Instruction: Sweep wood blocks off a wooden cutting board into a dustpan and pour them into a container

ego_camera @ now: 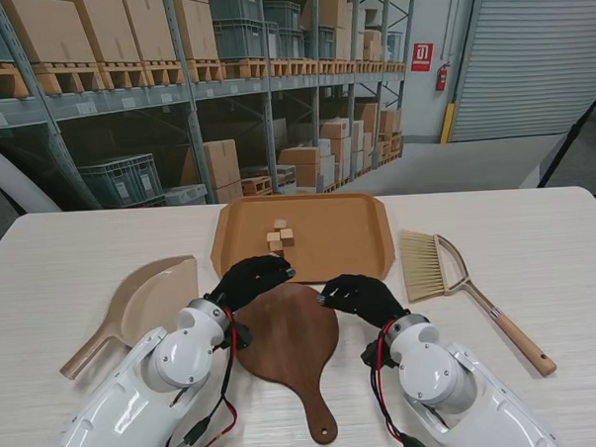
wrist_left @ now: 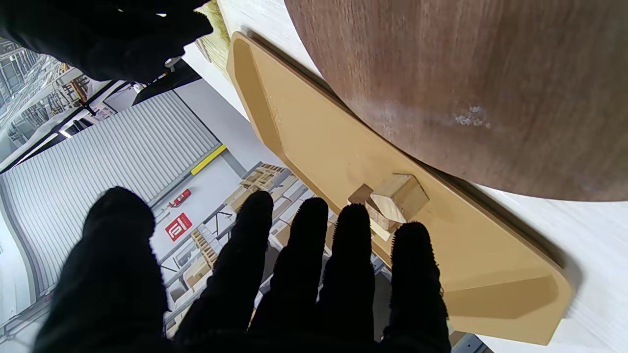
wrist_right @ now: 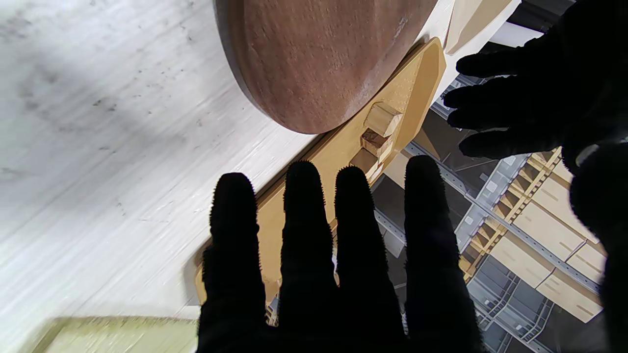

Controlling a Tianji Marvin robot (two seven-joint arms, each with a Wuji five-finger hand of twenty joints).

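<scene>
We hold both our left hand and right hand empty, fingers spread, over the cutting board, while the brush and dustpan lie ungrasped at either side.

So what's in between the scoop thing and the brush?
In the stand view, the dark round wooden cutting board and both black-gloved hands lie between the beige plastic dustpan and wooden-handled brush.

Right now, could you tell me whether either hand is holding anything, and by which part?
Nothing is held. The left hand and the right hand both hover with fingers spread over the cutting board, gripping nothing.
</scene>
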